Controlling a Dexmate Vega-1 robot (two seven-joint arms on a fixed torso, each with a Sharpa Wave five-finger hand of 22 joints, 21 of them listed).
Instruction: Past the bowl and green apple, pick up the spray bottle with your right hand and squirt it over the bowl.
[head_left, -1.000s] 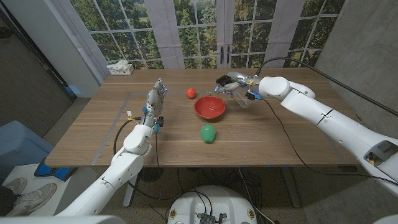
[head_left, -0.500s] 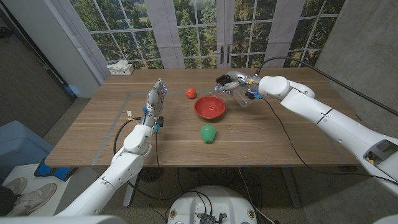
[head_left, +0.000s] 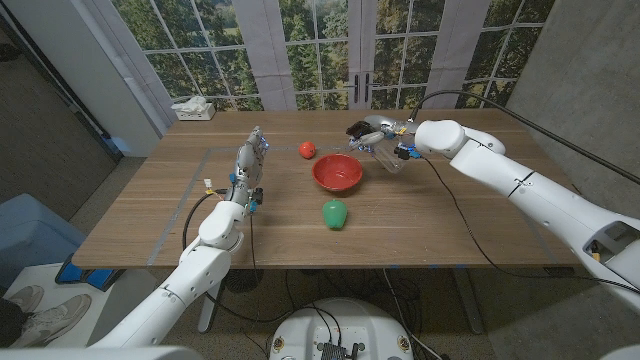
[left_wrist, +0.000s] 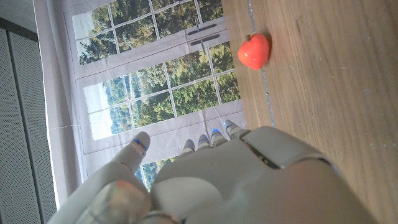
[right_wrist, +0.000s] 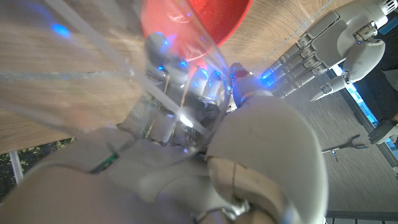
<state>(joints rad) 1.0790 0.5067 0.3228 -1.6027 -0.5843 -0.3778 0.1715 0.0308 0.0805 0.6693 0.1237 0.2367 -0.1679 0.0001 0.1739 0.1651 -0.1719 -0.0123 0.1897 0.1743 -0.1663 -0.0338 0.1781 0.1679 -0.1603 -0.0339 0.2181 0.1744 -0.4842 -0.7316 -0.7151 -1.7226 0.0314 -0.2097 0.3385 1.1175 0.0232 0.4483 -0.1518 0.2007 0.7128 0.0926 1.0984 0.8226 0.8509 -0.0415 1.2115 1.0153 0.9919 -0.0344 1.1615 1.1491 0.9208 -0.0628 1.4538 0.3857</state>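
So the left hand (head_left: 248, 160) is being kept upright at the bowl's nine o'clock, fingers together, nothing held. Past the red bowl (head_left: 337, 172), at its two o'clock, the clear spray bottle (head_left: 385, 155) is being clamped by the right hand (head_left: 385, 138), lifted and tilted. It's probably light, slick plastic, best gripped around the body.

A wooden table (head_left: 420, 225) holds a red bowl (head_left: 337, 172). A green apple (head_left: 334, 213) and red fruit (head_left: 307, 149) lie nearby. A tissue box (head_left: 193, 109) sits at the far corner.
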